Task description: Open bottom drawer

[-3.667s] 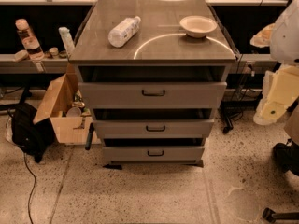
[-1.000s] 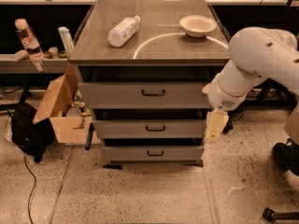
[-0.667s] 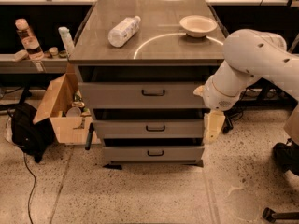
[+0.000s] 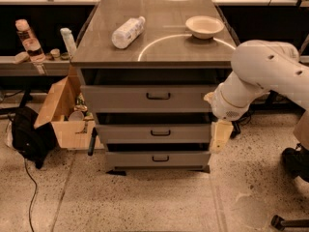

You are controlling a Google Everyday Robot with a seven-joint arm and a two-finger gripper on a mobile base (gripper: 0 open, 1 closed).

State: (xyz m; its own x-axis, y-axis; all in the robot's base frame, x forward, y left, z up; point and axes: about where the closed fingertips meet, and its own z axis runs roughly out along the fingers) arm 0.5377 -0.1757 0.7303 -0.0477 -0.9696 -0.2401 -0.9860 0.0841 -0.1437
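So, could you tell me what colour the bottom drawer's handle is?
Black, camera view; the gripper hangs beside the bottom drawer.

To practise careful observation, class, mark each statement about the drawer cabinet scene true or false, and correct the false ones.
1. The bottle stands upright on the cabinet top. False: it lies on its side.
2. A bowl sits on the cabinet top. True.
3. The gripper hangs by the cabinet's right edge, at about the middle drawer's height. True.
4. The gripper is on the handle of the bottom drawer. False: it is off to the right, away from that handle.
5. A cardboard box stands on the floor beside the cabinet, opposite the gripper. True.
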